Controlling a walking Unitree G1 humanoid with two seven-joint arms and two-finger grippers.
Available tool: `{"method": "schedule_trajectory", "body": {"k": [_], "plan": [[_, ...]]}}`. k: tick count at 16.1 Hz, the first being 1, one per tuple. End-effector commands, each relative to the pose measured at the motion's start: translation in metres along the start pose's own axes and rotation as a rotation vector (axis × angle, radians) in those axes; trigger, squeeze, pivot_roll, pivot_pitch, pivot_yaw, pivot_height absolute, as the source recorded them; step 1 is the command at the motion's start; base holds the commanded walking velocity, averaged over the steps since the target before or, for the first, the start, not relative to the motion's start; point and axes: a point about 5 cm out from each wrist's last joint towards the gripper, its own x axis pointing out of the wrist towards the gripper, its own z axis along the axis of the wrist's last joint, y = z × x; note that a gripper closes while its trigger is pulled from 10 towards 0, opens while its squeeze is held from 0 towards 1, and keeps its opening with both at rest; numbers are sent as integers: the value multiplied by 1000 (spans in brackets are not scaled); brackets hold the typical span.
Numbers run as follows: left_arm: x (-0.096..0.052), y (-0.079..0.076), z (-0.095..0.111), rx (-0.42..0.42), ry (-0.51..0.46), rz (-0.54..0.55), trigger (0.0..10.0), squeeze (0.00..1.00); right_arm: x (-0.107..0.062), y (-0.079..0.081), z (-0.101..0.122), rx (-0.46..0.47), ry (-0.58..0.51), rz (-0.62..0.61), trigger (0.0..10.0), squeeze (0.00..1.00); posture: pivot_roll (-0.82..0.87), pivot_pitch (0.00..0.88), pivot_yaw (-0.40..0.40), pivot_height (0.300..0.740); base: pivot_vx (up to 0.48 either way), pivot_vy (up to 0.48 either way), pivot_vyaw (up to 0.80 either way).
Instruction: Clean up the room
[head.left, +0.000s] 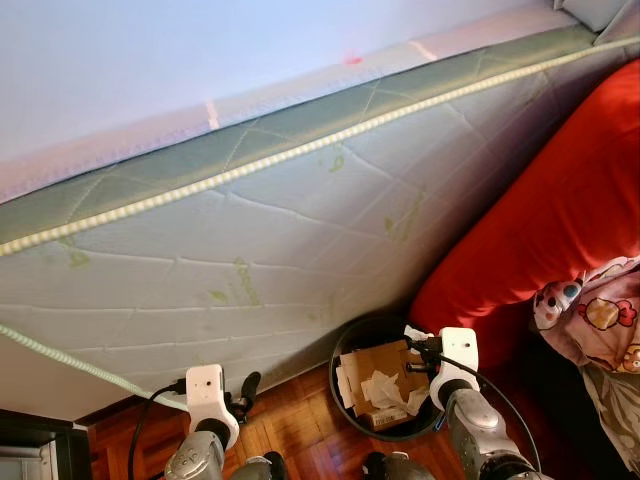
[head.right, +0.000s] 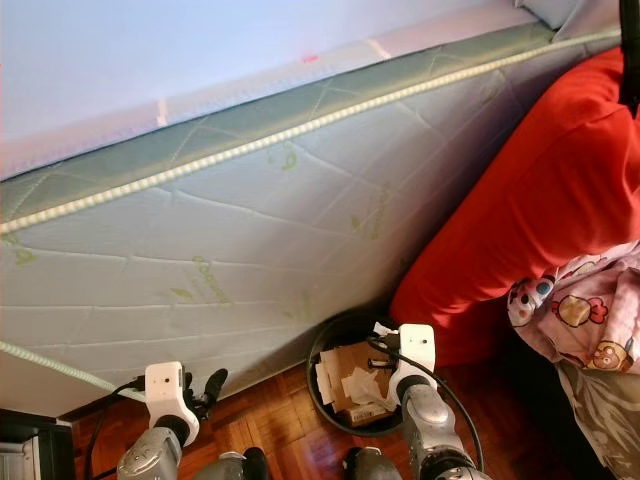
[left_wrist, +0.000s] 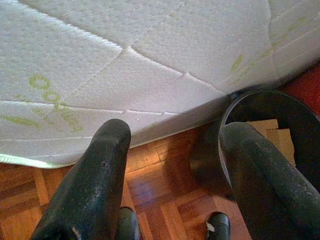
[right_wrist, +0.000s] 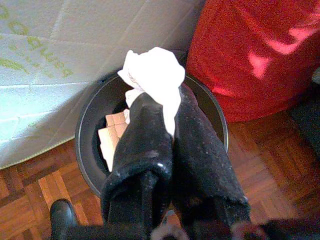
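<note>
The robot stands over a black bin (head.left: 385, 380) tucked between the side of a mattress (head.left: 280, 250) and a big red cushion (head.left: 540, 230). Its right end effector (right_wrist: 167, 117) is closed on a crumpled white tissue (right_wrist: 152, 75), the wad sticking out past the fingertips and hanging right above the bin's open mouth. The bin already holds torn cardboard (head.left: 375, 370) and more scraps of white paper.

This looks like the drop-off step of the tidy-up: the rubbish has been carried to the bin and only needs letting go. The next move, I'd say, calls for simply opening the fingers while the tissue is over the opening; it is light and may cling to the pads, so a slight dip into the bin could help it fall cleanly.

The left end effector (left_wrist: 172, 165) hangs idle near the mattress edge, fingers spread apart with nothing between them, above the floor (left_wrist: 165, 200).

That floor is reddish wood parquet. The mattress is quilted white with green lettering and a braided trim, and a patterned pink blanket (head.left: 595, 310) lies bunched beside the red cushion.
</note>
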Motion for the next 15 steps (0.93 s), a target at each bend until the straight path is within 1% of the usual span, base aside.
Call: {"method": "schedule_trajectory", "body": {"k": [1, 4, 6, 10, 13, 15], "plan": [[-4, 1, -6, -16, 17, 11, 10000, 0, -2, 0, -6, 4, 25, -4, 10000, 0, 7, 263, 0, 670, 0, 0, 0], [-4, 1, -6, -15, 16, 14, 10000, 0, -2, 1, -5, 17, 5, 7, 10000, 0, 12, 269, 1, 665, 0, 0, 0], [-4, 2, -5, -14, 15, 14, 10000, 0, -2, 2, -7, 1, 18, 7, 10000, 0, 19, 273, 6, 665, 0, 0, 0], [-5, 4, -4, -7, 1, 11, 10000, 0, 0, 1, -4, 14, 26, -4, 10000, 0, 37, 291, 17, 665, 0, 0, 0], [-8, 6, 0, 4, -39, 2, 10000, 0, 2, -2, 0, 45, 39, -17, 10000, 0, 53, 318, 27, 665, 0, 0, 0], [-9, 5, 2, 12, -67, -12, 10000, 0, 3, -4, 1, 27, 55, -19, 10000, 0, 69, 352, 35, 665, 0, 0, 0]]}}
